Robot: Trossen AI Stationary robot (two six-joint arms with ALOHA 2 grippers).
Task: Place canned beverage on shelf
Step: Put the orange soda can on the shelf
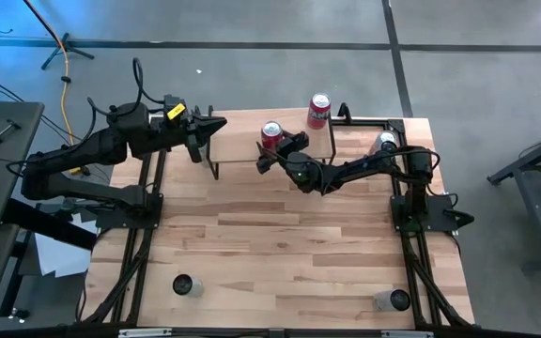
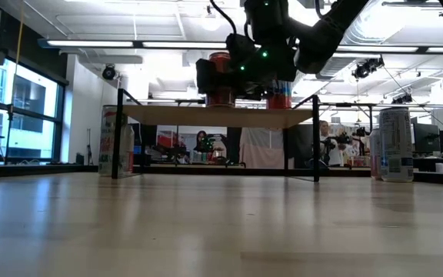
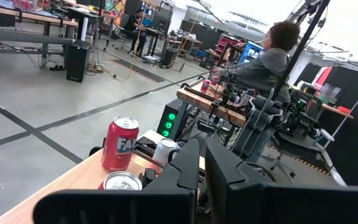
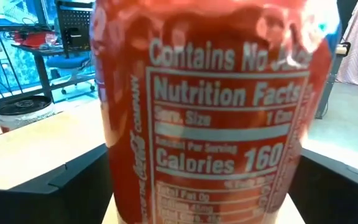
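On the left, your left gripper (image 1: 216,123) waits at the left end of the shelf (image 1: 238,150), and its fingers look closed together with nothing in them. Move along and you see the red can (image 1: 271,135) standing on top of the shelf, near the middle. Your right gripper (image 1: 272,150) is right at this can, with one dark finger on each side of it in the right wrist view, but it is open and not holding the can. The can seems to be on the wood top already. Next you need to move gently so the can does not tip. A second red can (image 1: 319,110) stands at the far right corner of the shelf, so keep clear of it. It is hard to see if the first can's bottom sits flat on the wood, because the shelf's edge hides it in the low view.
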